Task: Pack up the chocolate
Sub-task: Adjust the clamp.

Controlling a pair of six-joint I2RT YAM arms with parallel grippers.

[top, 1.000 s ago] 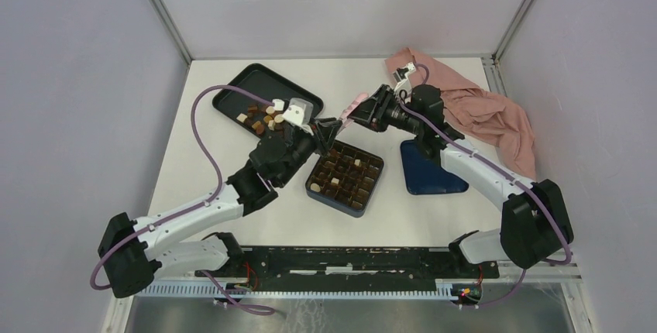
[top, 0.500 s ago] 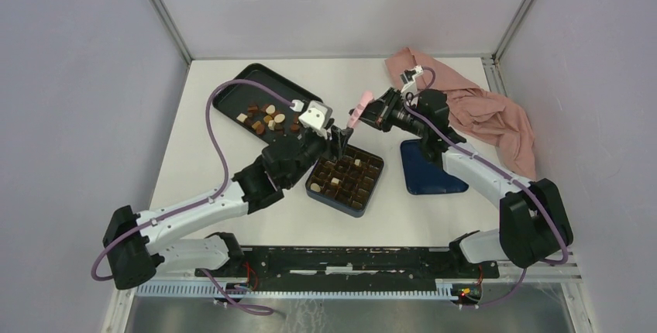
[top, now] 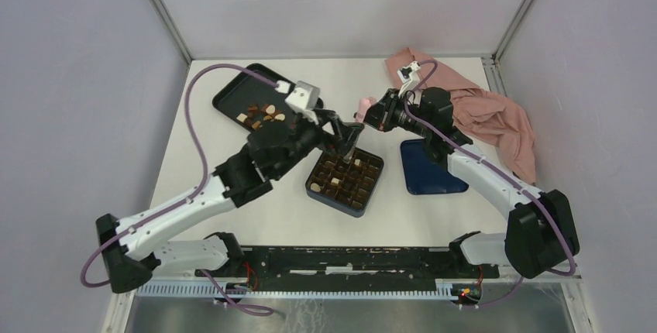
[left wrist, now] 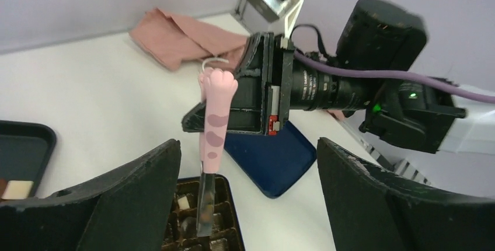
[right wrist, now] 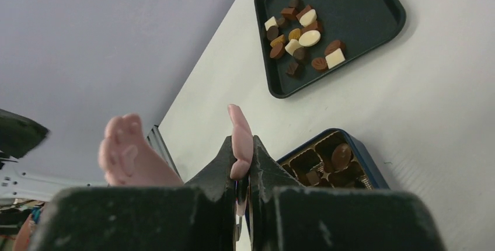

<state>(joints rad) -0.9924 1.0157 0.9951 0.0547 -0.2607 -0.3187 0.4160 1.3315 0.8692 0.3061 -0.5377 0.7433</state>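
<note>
- One black tray (top: 249, 85) sits at the far left of the table. It holds loose chocolate (right wrist: 302, 35), roughly sixteen dark, brown and cream pieces. They touch and overlap, so the count is not exact.
- The left gripper (top: 342, 136) has its two fingers (left wrist: 131, 195) spread wide and holds nothing. The left wrist view shows both its fingertips. The tray pieces lie to its left, well apart.
- One dark blue grid box (top: 331, 200) lies just below that gripper, and more boxed chocolate (top: 345, 180) fills many of its cells. The arm covers the box's far corner and the pieces are too small to count.
- One pink paw-topped tool (left wrist: 213, 124) hangs upright between the open left fingers without touching them. Its metal tip is over the box.
- The right gripper (right wrist: 244, 156) is clamped narrow on this tool. A second pink paw shape, blurred, shows beside its fingers, and I cannot tell how it joins the tool. All the chocolate lies to this gripper's left.
- One flat dark blue square piece (top: 430, 169) lies partly under the right arm.
- One pink cloth (top: 496, 116) is bunched at the far right.
</note>
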